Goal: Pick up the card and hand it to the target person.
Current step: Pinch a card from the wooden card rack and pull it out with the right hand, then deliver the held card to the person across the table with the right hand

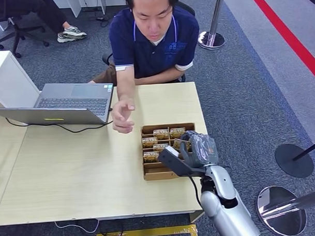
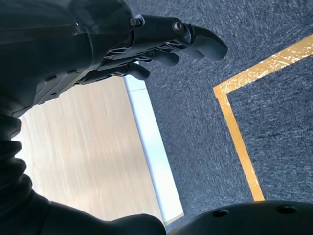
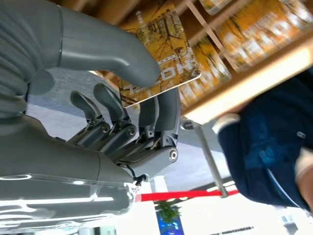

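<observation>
From the head view, the right hand hovers over the cardboard tray of cards that sits on the wooden table near its right edge. A person in a navy shirt sits across the table, one hand stretched forward and hanging just beside the tray, apparently waiting. A laptop lies open to the left.

In the left wrist view, the left hand hangs beside the table edge over the carpet, fingers loosely curled in and holding nothing.

In the right wrist view, the card is pinched between the thick thumb and the darker fingers, with the tray's remaining cards right behind it.

The pick looks done or nearly so; carrying the card across to the waiting hand and letting go remains.
</observation>
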